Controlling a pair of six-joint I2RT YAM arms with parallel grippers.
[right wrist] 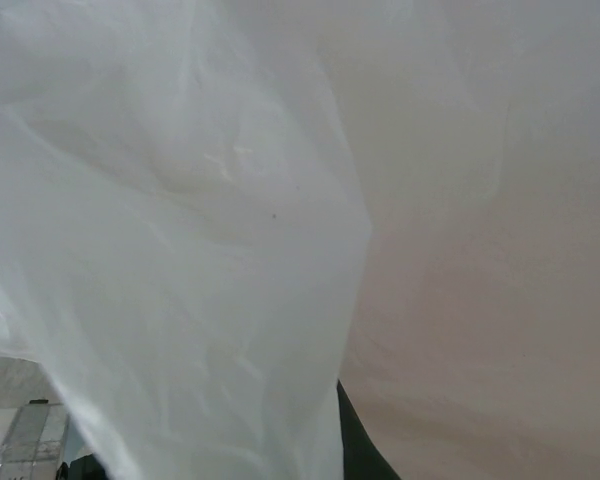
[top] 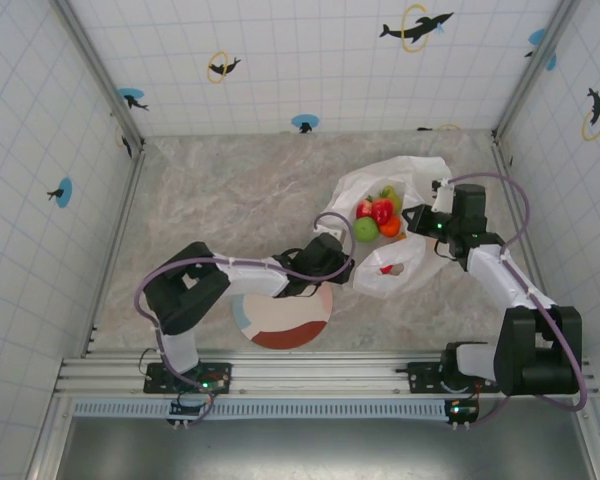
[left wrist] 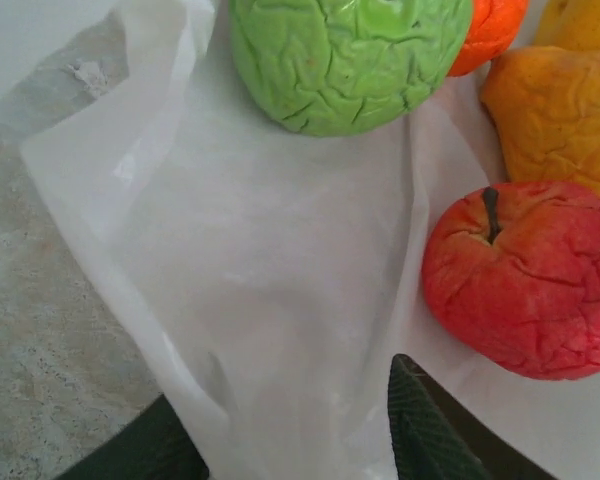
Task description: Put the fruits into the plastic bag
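Fruits point(top: 378, 216) lie inside plastic bag point(top: 412, 170) mouth. Green apple point(left wrist: 345, 60) and red apple point(left wrist: 525, 285) sit just ahead of left gripper point(left wrist: 285, 420). Its jaws stand apart at bag's left lip, film between, nothing pinched. Right gripper point(top: 412, 219) clenched, apparently on bag's right rim.

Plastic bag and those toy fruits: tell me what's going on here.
Two robot arms are bagging toy fruit. The right claw is shut on the rim of the plastic bag, apparently holding its mouth open on the table. A green apple, a red apple, an orange and a yellowish fruit already lie on the film inside the mouth. The left claw is at the bag's near edge, fingers apart with the film between them.
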